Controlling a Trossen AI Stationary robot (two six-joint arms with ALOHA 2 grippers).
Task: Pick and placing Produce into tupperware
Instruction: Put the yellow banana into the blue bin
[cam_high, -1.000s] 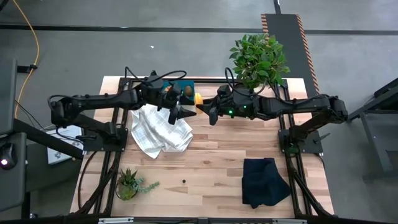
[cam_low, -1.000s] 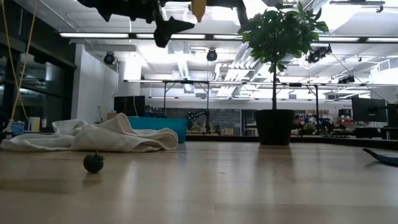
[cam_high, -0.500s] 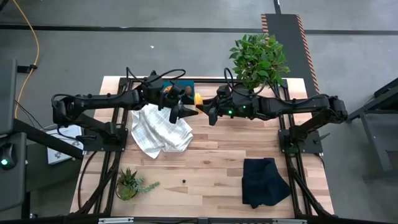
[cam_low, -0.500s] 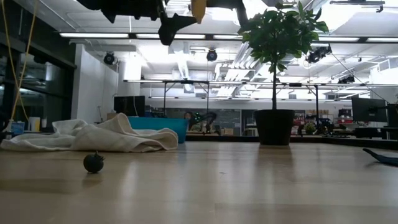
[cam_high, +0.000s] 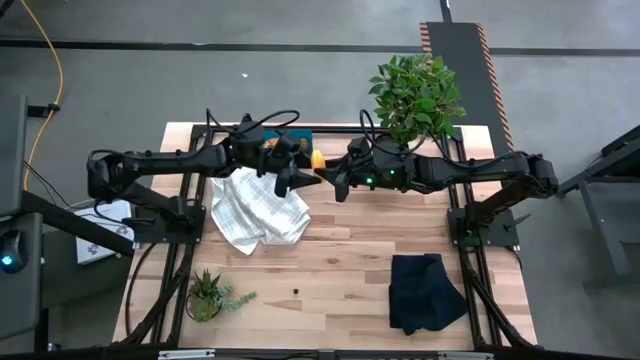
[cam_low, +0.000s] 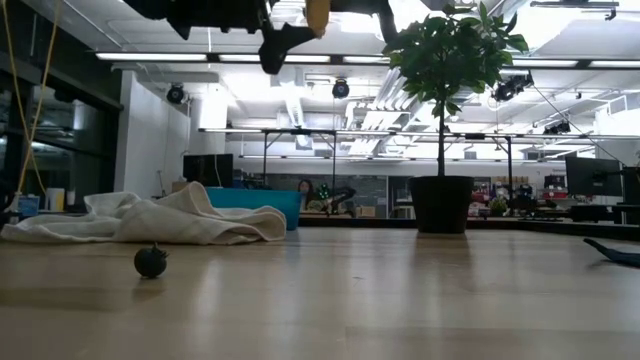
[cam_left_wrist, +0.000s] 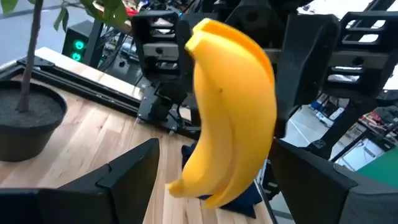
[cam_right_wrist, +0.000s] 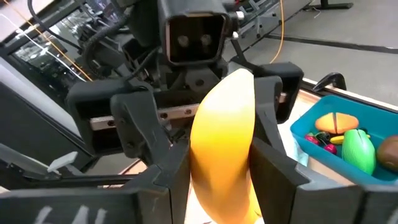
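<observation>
right claw (cam_right_wrist: 221, 180): closed on the banana (cam_right_wrist: 222, 146), one finger (cam_right_wrist: 270, 171) pressed to each side, raised above the far middle of the bench (cam_high: 350, 270)
left claw (cam_left_wrist: 205, 180): spread wide, fingers (cam_left_wrist: 127, 171) standing clear on either side of the banana's lower end, no contact visible; facing the right claw nose to nose, likewise raised above the bench
banana: yellow, curved, hanging between the two claws; seen from above as a small yellow patch just beside the box's right end; at the very top of the low view, high over the bench
box (cam_right_wrist: 342, 158): teal-blue, shallow, at the far edge of the bench, partly hidden under the left arm from above
inside the box: green oval (cam_right_wrist: 359, 149), orange piece (cam_right_wrist: 337, 122), brown round fruit (cam_right_wrist: 389, 152) at the edge of sight, small dark red bits (cam_right_wrist: 322, 140)
berry (cam_low: 150, 261): small, dark, alone on the bare wood toward the near side, well apart from the box
checked cloth (cam_high: 255, 210): white, crumpled, just in front of the box, under the left arm
black cloth (cam_high: 425, 290): folded, near right part of the bench
bush (cam_high: 415, 95): leafy, in a dark pot, far right corner
small spiky plant (cam_high: 207, 295): near left corner
</observation>
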